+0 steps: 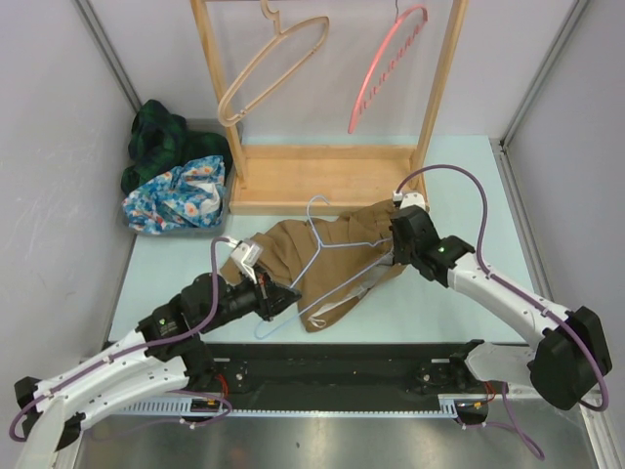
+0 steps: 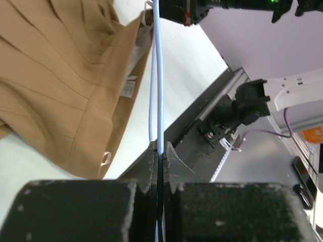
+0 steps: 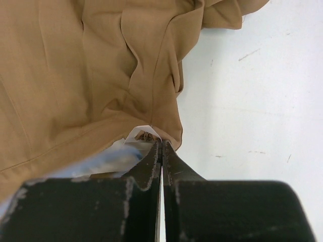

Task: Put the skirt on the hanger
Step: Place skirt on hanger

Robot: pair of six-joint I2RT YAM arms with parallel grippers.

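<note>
The brown skirt (image 1: 337, 256) lies crumpled on the table in front of the wooden rack. A light blue wire hanger (image 1: 322, 239) lies across it, with its hook pointing toward the rack and its lower bar over the fabric. My left gripper (image 1: 292, 297) is shut on the hanger's wire (image 2: 159, 75) at its near left corner, beside the skirt's hem (image 2: 60, 80). My right gripper (image 1: 395, 258) is shut on the skirt's edge (image 3: 151, 132) at the right side, by a white label. A blurred stretch of blue hanger (image 3: 101, 161) shows beside its fingers.
A wooden rack (image 1: 322, 176) stands at the back with a beige hanger (image 1: 269, 68) and a pink hanger (image 1: 386, 68) hanging on it. A pile of clothes (image 1: 176, 186) sits at the back left. A black rail (image 1: 342, 376) runs along the near edge.
</note>
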